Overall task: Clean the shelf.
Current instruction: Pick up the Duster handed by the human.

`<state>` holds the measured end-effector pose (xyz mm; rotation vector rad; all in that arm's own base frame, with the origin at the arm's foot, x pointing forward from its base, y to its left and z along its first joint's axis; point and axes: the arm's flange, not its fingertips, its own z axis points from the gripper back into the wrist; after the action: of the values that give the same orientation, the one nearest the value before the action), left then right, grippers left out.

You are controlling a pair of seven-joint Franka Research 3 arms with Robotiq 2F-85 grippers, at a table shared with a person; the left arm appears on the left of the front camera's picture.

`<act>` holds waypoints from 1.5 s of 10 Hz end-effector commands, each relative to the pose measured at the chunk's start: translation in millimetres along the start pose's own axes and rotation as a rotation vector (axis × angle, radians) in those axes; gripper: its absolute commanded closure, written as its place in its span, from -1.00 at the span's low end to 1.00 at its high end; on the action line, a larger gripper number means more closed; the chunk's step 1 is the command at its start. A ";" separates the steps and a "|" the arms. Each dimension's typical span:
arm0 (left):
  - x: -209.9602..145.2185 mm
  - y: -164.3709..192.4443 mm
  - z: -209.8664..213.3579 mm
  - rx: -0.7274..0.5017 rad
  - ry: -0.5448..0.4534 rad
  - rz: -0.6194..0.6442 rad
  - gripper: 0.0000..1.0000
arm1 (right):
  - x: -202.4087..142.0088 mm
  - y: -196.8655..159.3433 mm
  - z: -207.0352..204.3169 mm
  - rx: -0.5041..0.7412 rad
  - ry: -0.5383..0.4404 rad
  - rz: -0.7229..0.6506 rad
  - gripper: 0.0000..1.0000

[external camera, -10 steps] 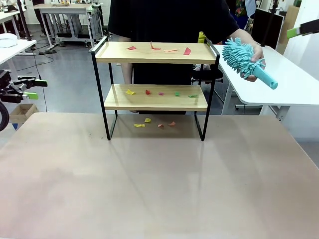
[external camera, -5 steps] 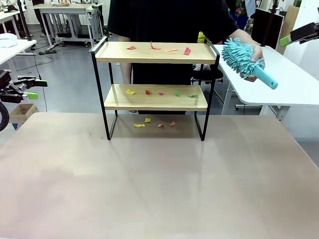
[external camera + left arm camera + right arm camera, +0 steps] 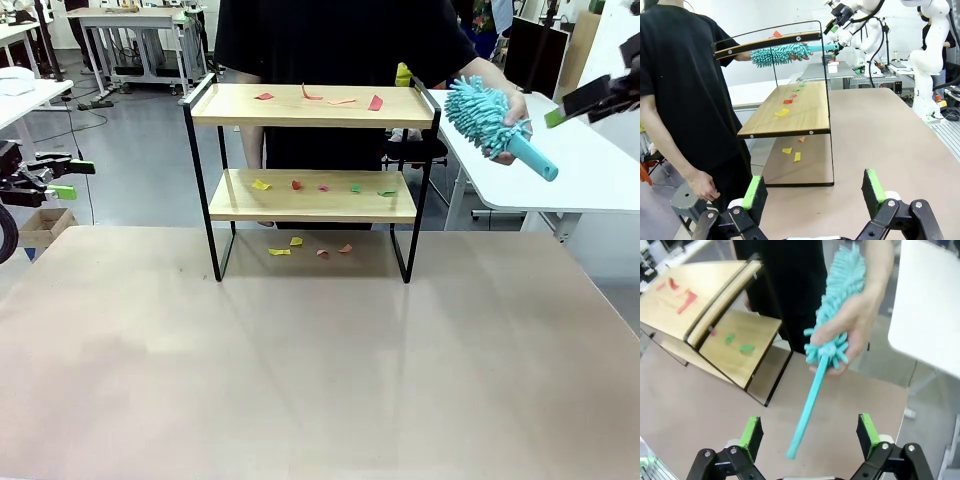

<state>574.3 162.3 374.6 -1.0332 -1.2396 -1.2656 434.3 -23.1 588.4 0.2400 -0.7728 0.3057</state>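
Two-tier shelf stands well left of the right tool.

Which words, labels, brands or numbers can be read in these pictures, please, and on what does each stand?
None can be read. The shelf, the duster, the paper scraps and the table bear no print; anything on the benches behind is too small to tell.

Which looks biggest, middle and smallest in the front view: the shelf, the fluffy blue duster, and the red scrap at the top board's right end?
1. shelf, by far the largest
2. duster
3. red scrap, tiny
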 end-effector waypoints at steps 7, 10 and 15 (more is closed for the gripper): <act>0.2 -1.1 0.3 -0.009 0.007 -0.009 -1.00 | -8.7 22.5 -41.7 -0.089 0.166 -0.086 -1.00; 0.2 -1.1 0.3 -0.009 0.007 -0.009 -1.00 | -2.9 13.2 -61.9 -0.081 0.173 -0.106 -1.00; 0.2 -1.1 0.3 -0.009 0.007 -0.009 -1.00 | 1.4 10.8 -65.6 -0.075 0.141 -0.098 1.00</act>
<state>574.3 162.3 374.3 -1.0336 -1.2393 -1.2652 470.3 6.5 543.9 0.1625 -0.6026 0.2123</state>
